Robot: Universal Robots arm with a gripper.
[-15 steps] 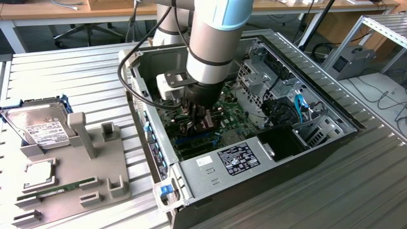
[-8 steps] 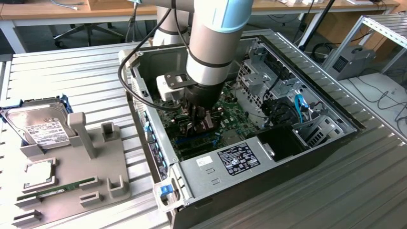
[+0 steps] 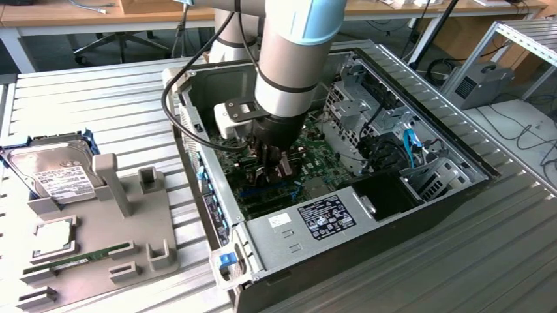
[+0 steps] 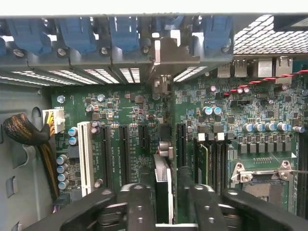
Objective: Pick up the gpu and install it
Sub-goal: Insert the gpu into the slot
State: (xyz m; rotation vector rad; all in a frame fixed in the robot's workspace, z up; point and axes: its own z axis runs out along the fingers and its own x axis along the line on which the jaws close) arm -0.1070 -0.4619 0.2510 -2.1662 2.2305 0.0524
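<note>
Straddling gpu (image 4: 162,180) edge-on, fingers (image 4: 139,207) between case walls (image 3: 202,189)

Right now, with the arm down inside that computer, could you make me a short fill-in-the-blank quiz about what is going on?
1. The gripper is open around the ____, standing edge-on above the motherboard.
2. The arm reaches down into the open computer ____.
3. On the gray holder tray at the exterior view's left, the silver hard drive carries a ____ label.
4. The empty expansion slot beside the black ones is ____.

Missing words: gpu; case; white; white
</note>
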